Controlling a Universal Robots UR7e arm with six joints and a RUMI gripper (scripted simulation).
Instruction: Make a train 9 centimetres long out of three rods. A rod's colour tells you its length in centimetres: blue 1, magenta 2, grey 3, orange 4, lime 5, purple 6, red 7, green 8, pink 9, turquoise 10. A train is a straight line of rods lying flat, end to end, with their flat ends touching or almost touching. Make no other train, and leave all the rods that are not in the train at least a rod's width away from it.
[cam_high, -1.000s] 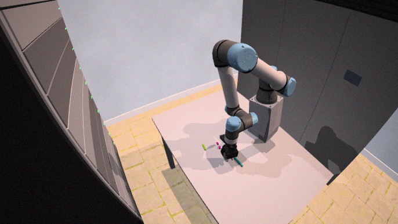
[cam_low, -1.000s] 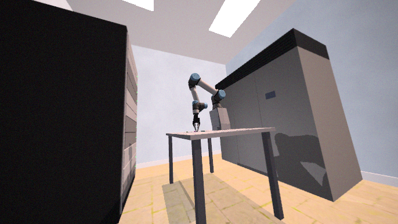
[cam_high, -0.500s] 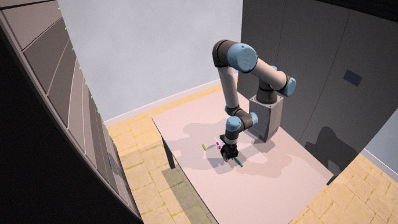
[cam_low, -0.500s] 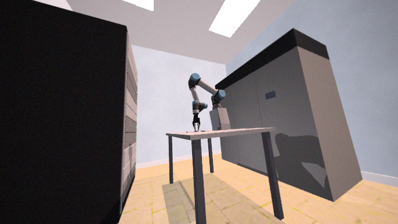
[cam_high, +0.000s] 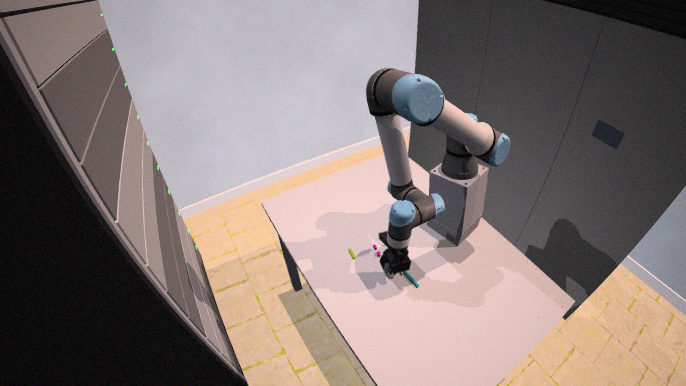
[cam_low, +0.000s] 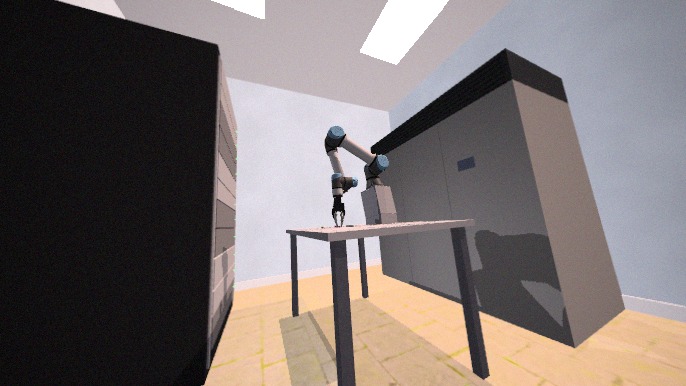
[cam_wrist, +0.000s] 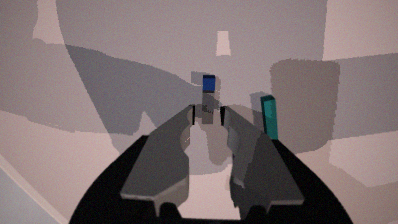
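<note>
In the wrist view my gripper (cam_wrist: 207, 107) stands low over the table with its fingers a little apart. A short grey rod (cam_wrist: 206, 107) lies between the fingertips, and the fingers do not look pressed on it. A blue rod (cam_wrist: 209, 83) lies just beyond the grey rod's far end, in line with it. A turquoise rod (cam_wrist: 269, 116) lies to the right of the fingers. In the top view the gripper (cam_high: 395, 270) stands beside the turquoise rod (cam_high: 411, 279). A lime rod (cam_high: 352, 253) and two magenta rods (cam_high: 374, 246) (cam_high: 378, 254) lie to its left. The arm hides the blue and grey rods there.
The arm's grey pedestal (cam_high: 457, 200) stands on the table behind the gripper. The table's left edge (cam_high: 300, 270) lies a short way beyond the lime rod. A dark cabinet wall stands behind the table on the right.
</note>
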